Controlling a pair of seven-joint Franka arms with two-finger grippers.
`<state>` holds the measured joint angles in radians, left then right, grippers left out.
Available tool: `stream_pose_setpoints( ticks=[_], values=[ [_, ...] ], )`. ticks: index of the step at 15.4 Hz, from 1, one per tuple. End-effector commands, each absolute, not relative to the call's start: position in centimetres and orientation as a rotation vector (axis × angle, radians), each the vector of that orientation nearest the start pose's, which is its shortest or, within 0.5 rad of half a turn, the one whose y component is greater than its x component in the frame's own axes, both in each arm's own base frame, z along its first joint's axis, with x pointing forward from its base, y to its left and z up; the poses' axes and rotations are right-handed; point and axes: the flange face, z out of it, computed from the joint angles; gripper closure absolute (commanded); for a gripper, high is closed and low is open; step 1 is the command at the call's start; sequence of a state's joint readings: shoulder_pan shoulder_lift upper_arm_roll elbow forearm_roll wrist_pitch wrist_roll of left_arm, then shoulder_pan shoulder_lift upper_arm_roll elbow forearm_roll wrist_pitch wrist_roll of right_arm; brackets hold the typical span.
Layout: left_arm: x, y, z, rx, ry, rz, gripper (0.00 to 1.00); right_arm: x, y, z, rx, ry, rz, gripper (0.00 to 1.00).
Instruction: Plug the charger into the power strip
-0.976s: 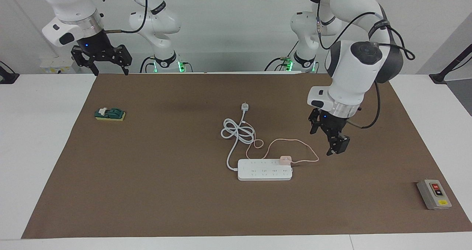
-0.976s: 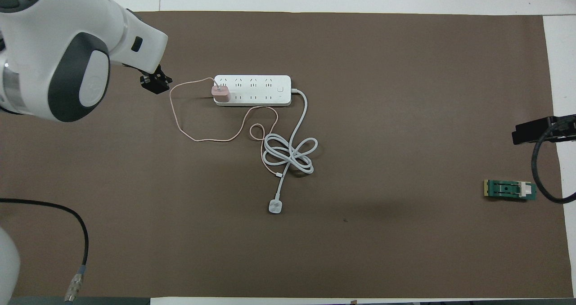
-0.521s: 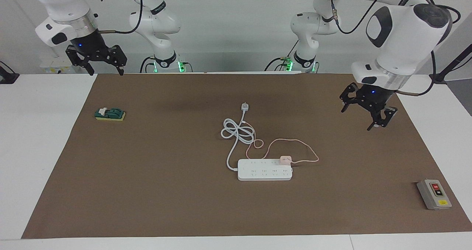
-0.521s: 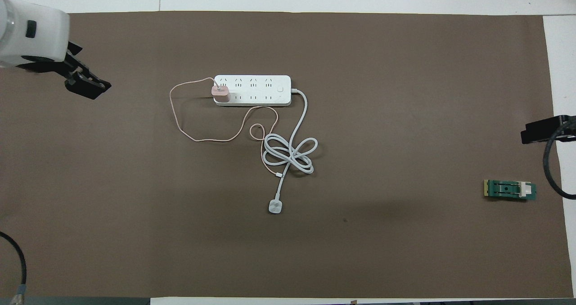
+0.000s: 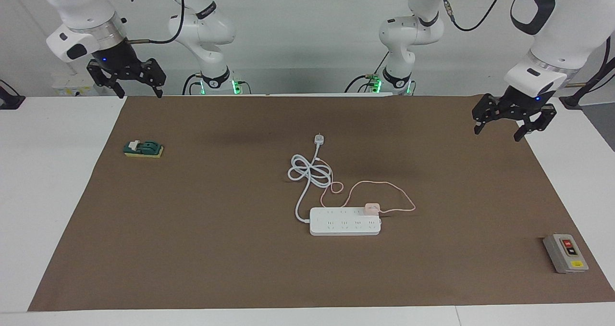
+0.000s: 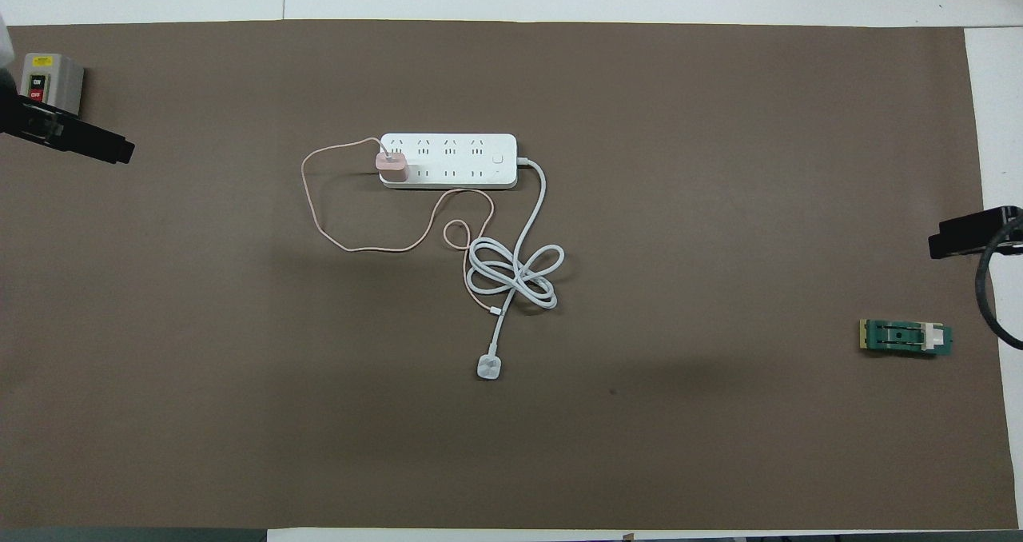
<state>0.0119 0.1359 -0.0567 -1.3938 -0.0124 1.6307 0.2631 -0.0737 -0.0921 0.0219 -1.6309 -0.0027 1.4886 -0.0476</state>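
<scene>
Top of the facing view: right gripper [image 5: 128, 78] upper left and left gripper [image 5: 512, 117] upper right hang over the mat's [image 5: 216, 249] corners, both spread wide and empty. Centre, a plug [image 5: 319, 139], then coiled cord [image 5: 311, 171]. Lower centre, the charger [image 5: 372, 208] sits plugged into the strip's [image 5: 344, 222] end socket. Lower right, a grey box [image 5: 565, 253].
</scene>
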Motion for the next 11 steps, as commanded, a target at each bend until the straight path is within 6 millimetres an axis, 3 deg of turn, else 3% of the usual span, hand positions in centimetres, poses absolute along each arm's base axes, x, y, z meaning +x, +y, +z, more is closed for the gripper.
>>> stream_pose_setpoints(
  ticks=[1,3,7,10,11],
  values=[
    [58.3,-1.0,65.1,-3.103,0.399,-0.151,0.00,52.1,-3.0,63.4,-3.125,-0.027,0.107,0.00],
    [57.8,-0.7,65.5,-3.108,0.364,-0.141,0.00,52.2,-2.9,63.4,-3.132,-0.031,0.115,0.00],
    [56.2,-0.4,65.2,-3.140,0.053,-0.019,0.00,51.9,-2.6,63.6,-3.136,-0.038,0.115,0.00],
    [56.0,-0.3,65.2,-3.136,0.016,0.004,0.00,51.8,-2.4,63.8,-3.136,-0.041,0.116,0.00],
    [55.7,-1.0,65.0,-3.131,0.036,0.043,0.00,51.8,-2.4,63.8,-3.136,-0.041,0.113,0.00]
  ],
)
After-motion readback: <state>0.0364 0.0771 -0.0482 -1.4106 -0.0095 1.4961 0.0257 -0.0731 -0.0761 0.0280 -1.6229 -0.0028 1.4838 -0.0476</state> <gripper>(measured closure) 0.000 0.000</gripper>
